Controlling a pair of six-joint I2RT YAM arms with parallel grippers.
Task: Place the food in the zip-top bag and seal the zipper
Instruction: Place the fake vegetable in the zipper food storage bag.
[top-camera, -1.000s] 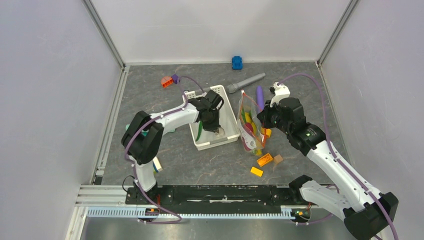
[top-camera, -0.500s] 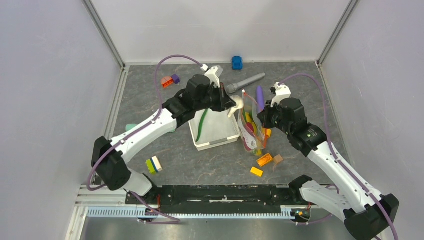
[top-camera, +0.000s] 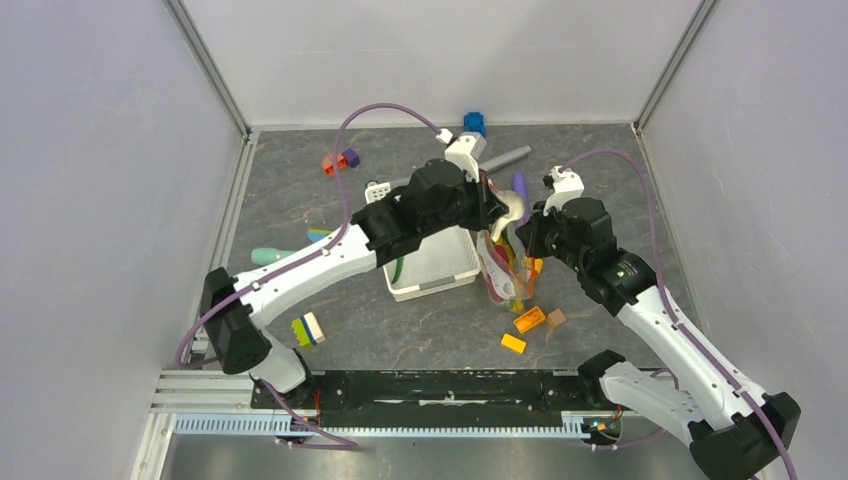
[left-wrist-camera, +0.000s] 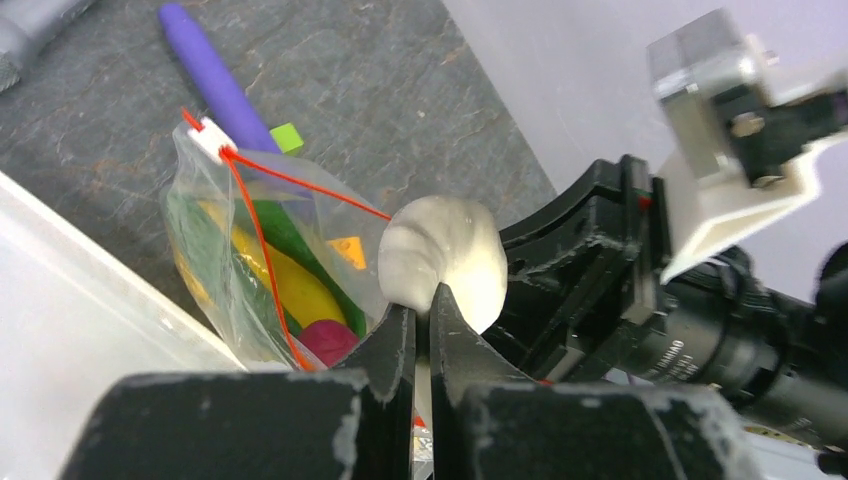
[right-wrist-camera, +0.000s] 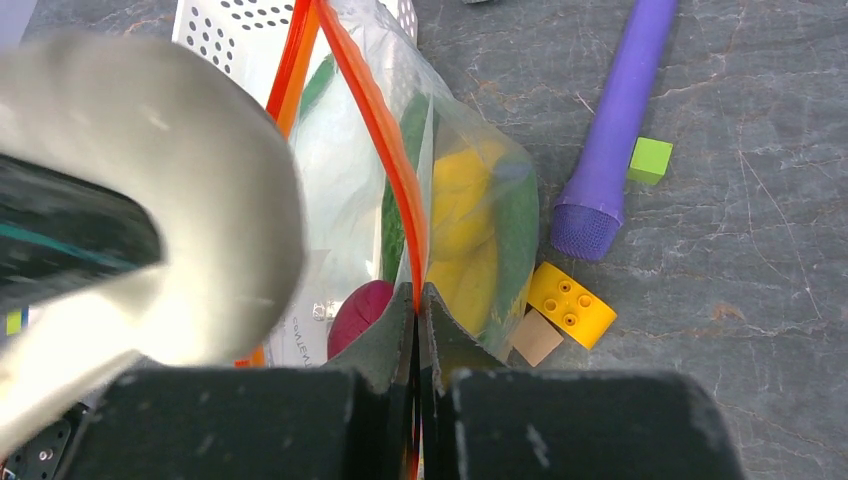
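While the left arm is stretched across the white basket (top-camera: 440, 262), the left hand (left-wrist-camera: 422, 318) is seen shut tight on the whitish piece (left-wrist-camera: 445, 258). The piece is pinched by its lower edge between the two fingertips and bulges out above them. It is held in the air just over the parted mouth of the zip-top bag (left-wrist-camera: 215, 255), close beside the right arm's wrist. Whether it touches the plastic cannot be told.

The right hand (right-wrist-camera: 415, 300) is closed on the zipper (right-wrist-camera: 385, 160). The orange-red strip is clamped between its fingers at one end of the mouth, so that the bag is held upright and its two lips are spread apart.

Inside the bag, yellow banana-like pieces (right-wrist-camera: 460, 200) and a dark-green cucumber (right-wrist-camera: 515, 215) are packed together. A purple-red sweet potato (right-wrist-camera: 360, 310) is lodged low, just beside the right hand's fingertips.

The bag is stood on the worktop (top-camera: 600, 180) between the basket and a long purple cylinder (right-wrist-camera: 620, 110). A yellow block (right-wrist-camera: 570, 300) and a tan block (right-wrist-camera: 537, 338) are found just beside its lower side. One slim green bean (top-camera: 398, 268) is left in the basket, partly hidden under the left arm.
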